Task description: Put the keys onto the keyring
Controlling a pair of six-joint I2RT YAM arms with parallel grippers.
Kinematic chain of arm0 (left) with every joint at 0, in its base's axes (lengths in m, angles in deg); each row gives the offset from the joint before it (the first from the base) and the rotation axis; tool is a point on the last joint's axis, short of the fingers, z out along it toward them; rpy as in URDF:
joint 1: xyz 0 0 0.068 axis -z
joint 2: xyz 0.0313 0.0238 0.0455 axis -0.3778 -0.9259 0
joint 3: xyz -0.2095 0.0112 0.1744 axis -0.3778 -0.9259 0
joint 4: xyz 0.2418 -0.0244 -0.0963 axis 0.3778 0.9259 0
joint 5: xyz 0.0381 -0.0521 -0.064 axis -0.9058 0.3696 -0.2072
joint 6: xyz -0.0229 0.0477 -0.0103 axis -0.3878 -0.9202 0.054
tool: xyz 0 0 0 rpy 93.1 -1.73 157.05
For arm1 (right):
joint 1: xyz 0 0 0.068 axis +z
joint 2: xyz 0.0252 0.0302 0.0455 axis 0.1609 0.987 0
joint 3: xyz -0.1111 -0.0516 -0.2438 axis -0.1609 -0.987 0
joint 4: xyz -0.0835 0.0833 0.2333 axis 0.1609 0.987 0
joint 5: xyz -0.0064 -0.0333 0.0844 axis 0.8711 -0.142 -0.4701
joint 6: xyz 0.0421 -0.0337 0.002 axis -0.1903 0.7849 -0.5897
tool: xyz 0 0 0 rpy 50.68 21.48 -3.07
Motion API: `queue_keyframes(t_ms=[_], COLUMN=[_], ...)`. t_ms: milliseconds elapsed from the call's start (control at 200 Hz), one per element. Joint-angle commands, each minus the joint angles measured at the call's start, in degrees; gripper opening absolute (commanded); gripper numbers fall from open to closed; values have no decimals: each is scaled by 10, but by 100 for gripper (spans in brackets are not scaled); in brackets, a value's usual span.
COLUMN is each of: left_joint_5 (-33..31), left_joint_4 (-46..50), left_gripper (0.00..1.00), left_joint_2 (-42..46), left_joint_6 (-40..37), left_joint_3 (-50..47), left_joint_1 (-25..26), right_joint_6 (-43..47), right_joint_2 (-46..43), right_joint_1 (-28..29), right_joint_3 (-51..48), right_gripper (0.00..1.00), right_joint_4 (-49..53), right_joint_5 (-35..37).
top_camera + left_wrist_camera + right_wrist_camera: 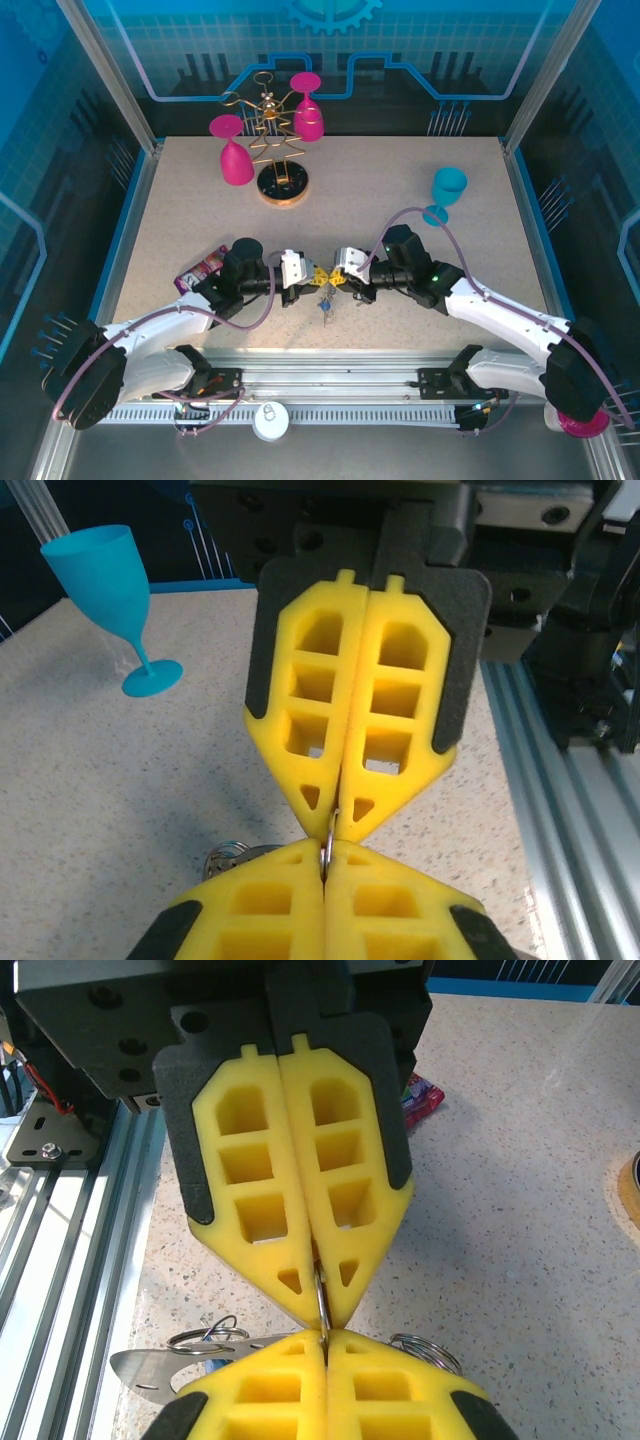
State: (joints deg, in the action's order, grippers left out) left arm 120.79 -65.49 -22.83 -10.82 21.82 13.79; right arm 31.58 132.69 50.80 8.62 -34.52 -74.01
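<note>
Two grippers, left gripper and right gripper, meet tip to tip over the worktop's near edge, fingers of each pinching the thin, stiff, probably slippery keyring; light keys dangle below, so bare wire seems the best hold.

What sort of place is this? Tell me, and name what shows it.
Probably a robot test cell: a speckled table fenced by aluminium posts and dark panels, a printed blue gear backdrop, and a left arm and right arm bolted to a near-edge rail.
</note>
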Motion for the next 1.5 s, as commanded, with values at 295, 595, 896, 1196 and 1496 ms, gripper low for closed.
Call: queue_keyframes(t_ms=[295, 595, 896, 1196, 1496], left_joint_5=[-20, -47, -82, -78, -73], left_joint_4=[-21, -29, -25, -20, -16], left_gripper=[0, 0, 0, 0, 0], left_joint_2=[11, 8, 13, 17, 18], left_joint_6=[-15, -9, -12, -15, -21], left_joint_3=[12, 7, 1, -2, -2], left_joint_1=[9, 13, 15, 16, 17], right_joint_6=[-140, -521, -619, -649, -574], right_joint_2=[-84, -87, 87, 149, 250], right_joint_1=[-26, -40, -39, -31, -7], right_joint_3=[-3, -14, 50, 48, 140], right_gripper=[49, 40, 37, 41, 42], right_joint_4=[81, 232, 390, 319, 361], right_joint_5=[179, 322, 281, 264, 304])
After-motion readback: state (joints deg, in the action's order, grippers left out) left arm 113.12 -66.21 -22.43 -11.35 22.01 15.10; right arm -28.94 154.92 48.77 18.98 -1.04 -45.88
